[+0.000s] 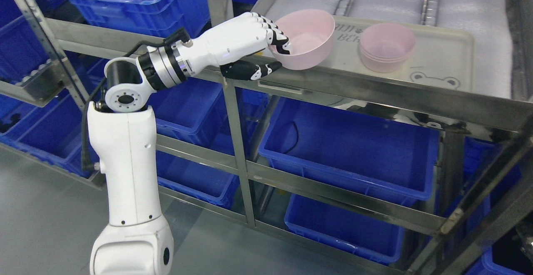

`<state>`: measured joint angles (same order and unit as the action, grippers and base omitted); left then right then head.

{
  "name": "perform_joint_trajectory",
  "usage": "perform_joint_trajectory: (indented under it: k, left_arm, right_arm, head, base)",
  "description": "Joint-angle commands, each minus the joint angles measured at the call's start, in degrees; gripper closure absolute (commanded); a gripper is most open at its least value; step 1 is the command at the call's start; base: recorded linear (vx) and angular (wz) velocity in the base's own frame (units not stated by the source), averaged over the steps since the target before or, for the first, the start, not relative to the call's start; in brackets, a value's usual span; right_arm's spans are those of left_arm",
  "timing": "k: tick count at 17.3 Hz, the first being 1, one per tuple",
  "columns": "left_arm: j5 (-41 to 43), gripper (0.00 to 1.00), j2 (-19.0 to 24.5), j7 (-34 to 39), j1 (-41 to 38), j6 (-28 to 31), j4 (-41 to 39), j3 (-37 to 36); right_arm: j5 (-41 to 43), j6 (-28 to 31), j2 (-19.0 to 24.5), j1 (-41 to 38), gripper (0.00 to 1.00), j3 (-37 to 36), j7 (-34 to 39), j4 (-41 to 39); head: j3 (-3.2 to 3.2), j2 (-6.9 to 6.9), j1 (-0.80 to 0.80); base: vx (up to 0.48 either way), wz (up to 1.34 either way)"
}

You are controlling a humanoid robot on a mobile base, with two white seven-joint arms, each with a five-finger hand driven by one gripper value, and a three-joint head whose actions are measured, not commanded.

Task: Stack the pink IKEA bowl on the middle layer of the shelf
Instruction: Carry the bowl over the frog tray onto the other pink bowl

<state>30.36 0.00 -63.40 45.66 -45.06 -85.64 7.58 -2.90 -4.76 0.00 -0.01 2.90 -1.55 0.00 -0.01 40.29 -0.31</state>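
The bowl is held tilted over the tray's near left edge, the left hand pinching its rim, fingers inside, thumb beneath. The stack is waiting just to its right. It's wanting levelling out, then centring above before lowering.

The white robot left hand covers the near rim of the tilted pink plastic bowl, whose body hides the start of the grey lettering on the pale tray. How many bowls make up the nested pink stack is unclear.
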Motion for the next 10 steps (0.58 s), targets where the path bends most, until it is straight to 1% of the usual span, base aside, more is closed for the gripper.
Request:
perform_joint_trajectory:
  k: [1, 5, 8, 10]
  left_arm:
    - [13.74, 0.98, 1.00, -0.24, 10.66, 0.06, 15.40, -0.37]
    - [21.66, 0.98, 1.00, 0.29, 11.99, 0.06, 24.45, -2.29]
    - [24.56, 0.99, 1.00, 1.69, 12.69, 0.06, 27.80, -3.53]
    - [25.97, 0.98, 1.00, 3.79, 13.05, 0.06, 28.43, -3.71]
  right_arm:
    - [0.00, 0.02, -1.00, -1.22, 0.00, 0.00, 0.06, -1.00]
    - [0.00, 0.02, -1.00, -1.22, 0.00, 0.00, 0.06, -1.00]
    - [0.00, 0.02, -1.00, -1.22, 0.00, 0.00, 0.06, -1.00]
    - [0.00, 0.02, -1.00, -1.22, 0.00, 0.00, 0.06, -1.00]
  head:
    - [0.00, 0.00, 0.00]
    - [0.00, 0.00, 0.00]
    - [0.00, 0.00, 0.00]
    - [0.00, 0.00, 0.00]
  base:
    - [-0.006, -0.56]
    - [-0.004, -0.52]
    - [0.019, -0.39]
    - [0.035, -0.26]
